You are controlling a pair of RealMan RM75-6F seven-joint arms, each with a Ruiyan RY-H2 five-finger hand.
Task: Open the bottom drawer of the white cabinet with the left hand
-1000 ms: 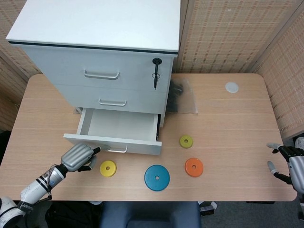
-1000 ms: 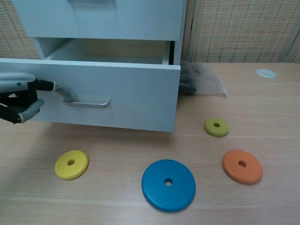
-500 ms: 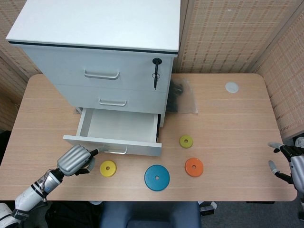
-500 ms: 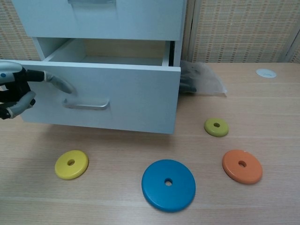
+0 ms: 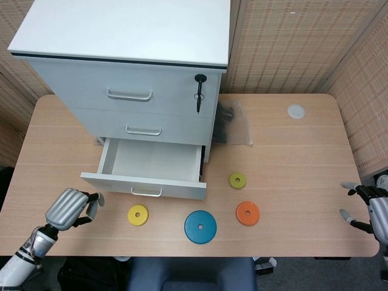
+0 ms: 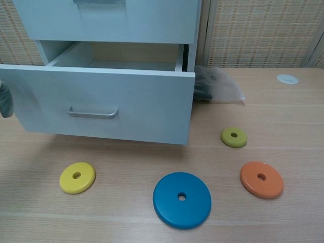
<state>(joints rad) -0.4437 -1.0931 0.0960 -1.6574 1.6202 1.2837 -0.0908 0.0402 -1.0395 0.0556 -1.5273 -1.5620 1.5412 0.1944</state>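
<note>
The white cabinet (image 5: 121,36) stands at the back left of the table. Its bottom drawer (image 5: 145,182) is pulled out and its inside shows empty. In the chest view the drawer front (image 6: 147,106) fills the left half, and nothing touches its metal handle (image 6: 93,112). My left hand (image 5: 68,208) hangs above the table left of and below the drawer's front corner, fingers curled in, holding nothing. Only a sliver of the left hand (image 6: 4,98) shows at the chest view's left edge. My right hand (image 5: 370,209) is above the table's far right edge with fingers spread, empty.
A yellow disc (image 5: 138,214), a blue disc (image 5: 200,227), an orange disc (image 5: 247,213) and an olive disc (image 5: 237,180) lie in front of the drawer. A clear bag with dark contents (image 5: 233,124) lies beside the cabinet. A white lid (image 5: 296,111) sits at the back right.
My left hand has let go of the drawer handle and drawn back to the left and toward the table's front edge. The drawer stays open. The right hand has barely moved.
</note>
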